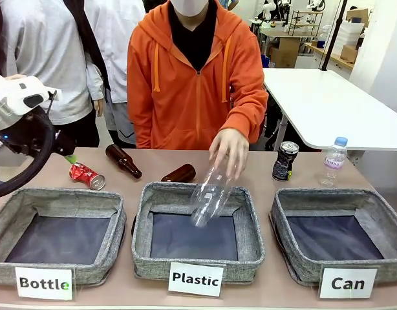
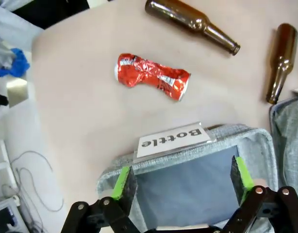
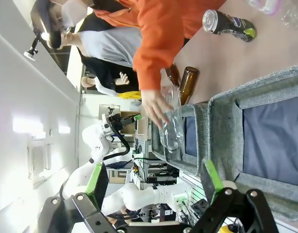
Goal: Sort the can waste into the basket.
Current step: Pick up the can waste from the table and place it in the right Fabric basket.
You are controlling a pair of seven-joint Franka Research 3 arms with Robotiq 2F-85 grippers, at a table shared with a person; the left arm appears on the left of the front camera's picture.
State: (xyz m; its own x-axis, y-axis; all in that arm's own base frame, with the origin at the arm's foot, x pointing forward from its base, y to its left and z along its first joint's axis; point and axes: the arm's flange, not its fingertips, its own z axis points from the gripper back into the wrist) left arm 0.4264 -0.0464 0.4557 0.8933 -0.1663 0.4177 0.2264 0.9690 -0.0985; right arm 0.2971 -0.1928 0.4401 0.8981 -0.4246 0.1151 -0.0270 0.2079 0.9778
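left gripper (image 2: 182,177) spread, empty; crushed red can (image 2: 151,76) lies ahead of its fingers, past the Bottle basket (image 2: 251,136) | right gripper (image 3: 154,177) spread, empty; Can basket (image 3: 222,116) just ahead, black can (image 3: 226,23) stands beyond it | risk: carrying the red can across could meet the person's hand (image 1: 229,147) dropping a clear bottle (image 1: 210,194); the dented can may slip the pads

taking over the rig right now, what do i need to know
Left gripper: open, empty, over the Bottle bin.
Right gripper: open, empty, by the Can basket.
Crushed red can: lying on the table behind the Bottle bin.
Black can: upright behind the Can basket.
Done: nothing, neither can binned.
To do: both cans into the Can basket.
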